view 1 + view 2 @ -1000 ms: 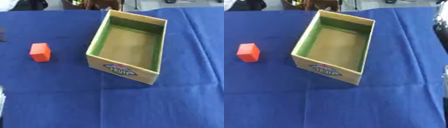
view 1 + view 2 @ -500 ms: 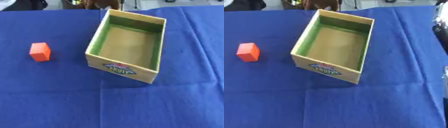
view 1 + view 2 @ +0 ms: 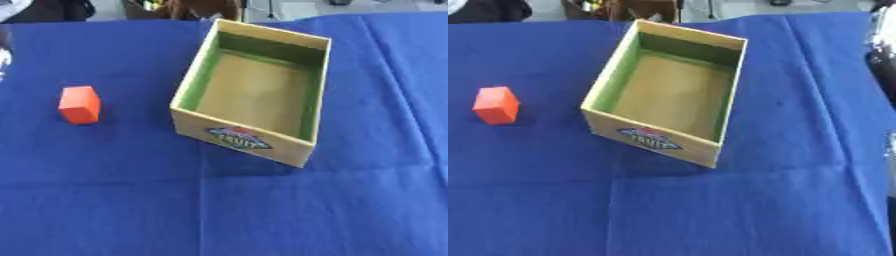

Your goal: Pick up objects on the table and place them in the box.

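Blue cloth is covering the surface (image 3: 105,200); left of the open box (image 3: 241,141) an orange block (image 3: 80,104) is sitting apart. Neither robot hand can be made out clearly, so their state cannot be told.

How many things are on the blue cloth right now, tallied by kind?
Orange block: 1
Open yellow cardboard box with green inner walls: 1, nothing inside it
Total: 2

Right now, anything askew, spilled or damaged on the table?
Nothing spilled or damaged. The box sits rotated askew to the table edge, upright and empty. The orange block stands alone to its left on the blue cloth.
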Tool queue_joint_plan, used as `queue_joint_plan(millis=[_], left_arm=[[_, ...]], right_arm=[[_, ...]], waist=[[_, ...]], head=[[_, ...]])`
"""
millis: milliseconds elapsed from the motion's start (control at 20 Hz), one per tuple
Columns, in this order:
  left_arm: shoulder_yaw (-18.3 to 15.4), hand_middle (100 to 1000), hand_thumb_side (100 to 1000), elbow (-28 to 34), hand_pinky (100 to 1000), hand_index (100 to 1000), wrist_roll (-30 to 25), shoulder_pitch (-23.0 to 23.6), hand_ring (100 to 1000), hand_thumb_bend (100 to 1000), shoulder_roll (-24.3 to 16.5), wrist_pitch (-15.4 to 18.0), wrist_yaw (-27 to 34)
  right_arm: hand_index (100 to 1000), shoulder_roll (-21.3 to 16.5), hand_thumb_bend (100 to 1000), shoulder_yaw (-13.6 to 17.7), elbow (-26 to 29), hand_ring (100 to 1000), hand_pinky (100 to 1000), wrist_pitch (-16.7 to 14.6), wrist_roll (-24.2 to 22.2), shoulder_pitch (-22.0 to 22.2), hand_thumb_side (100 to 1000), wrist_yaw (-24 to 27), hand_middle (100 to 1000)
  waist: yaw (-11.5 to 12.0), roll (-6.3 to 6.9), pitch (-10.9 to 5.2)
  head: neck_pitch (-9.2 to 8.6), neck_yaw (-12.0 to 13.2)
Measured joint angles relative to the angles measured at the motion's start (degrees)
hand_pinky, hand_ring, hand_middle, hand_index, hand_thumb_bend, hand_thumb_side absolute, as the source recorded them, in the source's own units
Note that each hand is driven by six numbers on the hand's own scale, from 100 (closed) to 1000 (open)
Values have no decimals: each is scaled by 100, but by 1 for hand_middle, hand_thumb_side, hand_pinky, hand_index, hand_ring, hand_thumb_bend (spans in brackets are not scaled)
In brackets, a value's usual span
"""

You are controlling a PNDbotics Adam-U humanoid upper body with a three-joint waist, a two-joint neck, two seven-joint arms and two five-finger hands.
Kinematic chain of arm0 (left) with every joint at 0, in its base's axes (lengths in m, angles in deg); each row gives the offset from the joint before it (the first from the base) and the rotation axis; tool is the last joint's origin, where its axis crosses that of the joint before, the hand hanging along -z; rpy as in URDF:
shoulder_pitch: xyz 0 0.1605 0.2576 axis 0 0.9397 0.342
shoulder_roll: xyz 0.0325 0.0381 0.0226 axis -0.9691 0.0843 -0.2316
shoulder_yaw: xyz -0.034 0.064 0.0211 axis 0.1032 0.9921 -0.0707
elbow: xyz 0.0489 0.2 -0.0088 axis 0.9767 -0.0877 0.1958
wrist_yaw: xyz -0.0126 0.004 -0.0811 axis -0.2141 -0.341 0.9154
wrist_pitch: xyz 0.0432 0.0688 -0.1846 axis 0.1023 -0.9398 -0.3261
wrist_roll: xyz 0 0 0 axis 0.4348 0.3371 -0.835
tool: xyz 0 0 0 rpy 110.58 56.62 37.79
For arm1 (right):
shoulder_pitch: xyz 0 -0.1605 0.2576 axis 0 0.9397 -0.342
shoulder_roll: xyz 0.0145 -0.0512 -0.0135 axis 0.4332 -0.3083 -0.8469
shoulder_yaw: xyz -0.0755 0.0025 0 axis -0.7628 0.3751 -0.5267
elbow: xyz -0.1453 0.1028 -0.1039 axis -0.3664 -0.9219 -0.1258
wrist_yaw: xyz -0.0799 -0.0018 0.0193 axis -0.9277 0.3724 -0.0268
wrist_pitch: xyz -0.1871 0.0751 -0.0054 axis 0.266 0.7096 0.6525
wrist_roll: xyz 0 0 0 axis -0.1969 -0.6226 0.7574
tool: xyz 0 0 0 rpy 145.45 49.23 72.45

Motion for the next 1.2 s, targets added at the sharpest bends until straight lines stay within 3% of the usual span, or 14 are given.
queue_joint_plan(millis=[250,600,950,1200], left_arm=[[203,874,992,-403,772,997,-784,-375,865,473,-325,384,-122],[577,930,939,-1100,799,1000,-1790,-860,896,648,-432,800,-231],[930,964,809,-1841,805,1000,-2616,-1360,907,665,-376,1114,-375],[1132,924,762,-2319,796,1000,-3000,-1685,889,628,-191,1277,-497]], right_arm=[[763,-29,100,-31,0,626,727,2,-21,12,531,0,570],[763,-32,100,-37,0,626,727,3,-50,20,530,0,570],[764,-32,100,-67,0,625,728,10,-86,54,530,0,569],[764,-32,100,-69,0,626,729,8,-97,56,530,0,568]], waist=[[-5,27,-6],[-44,56,-6],[-84,86,-6],[-112,91,-4]], head=[[0,26],[-2,42],[-4,62],[-6,85]])
